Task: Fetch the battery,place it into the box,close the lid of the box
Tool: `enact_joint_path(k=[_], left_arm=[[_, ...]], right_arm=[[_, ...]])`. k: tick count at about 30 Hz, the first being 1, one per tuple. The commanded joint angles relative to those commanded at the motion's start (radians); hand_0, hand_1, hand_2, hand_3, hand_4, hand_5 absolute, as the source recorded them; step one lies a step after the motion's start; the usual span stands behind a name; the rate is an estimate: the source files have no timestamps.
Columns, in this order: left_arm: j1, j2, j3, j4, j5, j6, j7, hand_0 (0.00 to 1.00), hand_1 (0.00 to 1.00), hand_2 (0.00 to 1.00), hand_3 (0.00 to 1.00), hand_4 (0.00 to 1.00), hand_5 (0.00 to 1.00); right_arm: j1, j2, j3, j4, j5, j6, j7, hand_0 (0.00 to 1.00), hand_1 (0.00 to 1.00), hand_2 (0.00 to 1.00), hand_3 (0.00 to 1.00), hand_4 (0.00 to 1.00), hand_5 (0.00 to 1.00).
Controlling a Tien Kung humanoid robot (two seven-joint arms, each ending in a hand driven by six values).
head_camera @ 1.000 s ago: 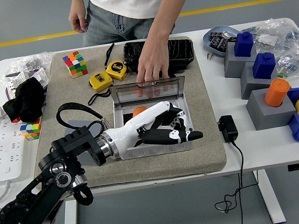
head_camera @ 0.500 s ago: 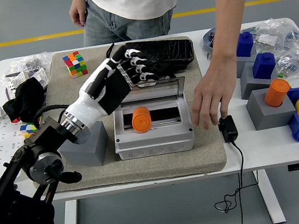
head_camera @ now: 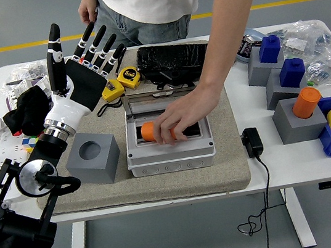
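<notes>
— Orange battery (head_camera: pixel 148 131) lies in the grey box (head_camera: pixel 170 155), but a person's hand (head_camera: pixel 180 117) has just closed on it; lid (head_camera: pixel 160 99) stands open.
— And the robot?
— Left hand (head_camera: pixel 80 74) has pulled up and left off the box, fingers spread, holding nothing. Earlier the person reached toward the charger (head_camera: pixel 252 143). Closing must wait

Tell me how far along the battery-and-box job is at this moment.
Done: the orange battery lies inside the grey box. In hand: a person's hand reaches into the box and grips the battery, while the robot's left hand is raised, fingers spread, holding nothing, away from the box. Left: the lid stands open and is not yet closed. The right arm is out of view.
</notes>
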Motion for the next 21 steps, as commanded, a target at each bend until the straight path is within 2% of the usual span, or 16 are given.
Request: enact_joint_path(k=[6,10,14,15,20,21], left_arm=[[-0.032,0.032,0.020,0.013,0.162,0.026,-0.017,0.697,0.791,0.763,0.752,0.998,0.640],[-0.056,0.047,0.034,0.016,0.316,0.060,-0.034,0.732,0.796,0.761,0.746,0.998,0.678],[-0.072,0.063,0.081,0.009,0.485,0.114,-0.063,0.732,0.796,0.761,0.746,0.998,0.678],[-0.076,0.067,0.093,0.010,0.531,0.126,-0.069,0.814,0.829,0.770,0.746,0.998,0.824],[-0.106,0.088,0.152,0.051,0.742,0.180,-0.102,0.814,0.829,0.770,0.746,0.998,0.824],[-0.109,0.090,0.156,0.056,0.781,0.185,-0.104,0.998,0.998,0.900,0.782,0.998,0.998]], right_arm=[[0.001,-0.002,-0.003,0.000,0.000,0.000,0.000,0.671,0.574,0.574,0.633,0.998,0.998],[0.002,-0.003,-0.005,0.000,0.000,0.000,0.001,0.671,0.573,0.574,0.633,0.998,0.998],[0.001,-0.005,-0.004,0.000,0.000,0.000,0.001,0.671,0.573,0.574,0.633,0.998,0.998],[0.000,-0.005,-0.005,0.000,0.000,0.000,0.001,0.671,0.574,0.574,0.634,0.998,0.998],[0.000,-0.005,-0.006,0.001,-0.003,0.000,0.001,0.671,0.574,0.574,0.634,0.998,0.998],[0.000,-0.005,-0.006,0.002,-0.003,0.000,0.001,0.670,0.572,0.574,0.633,0.998,0.998]])
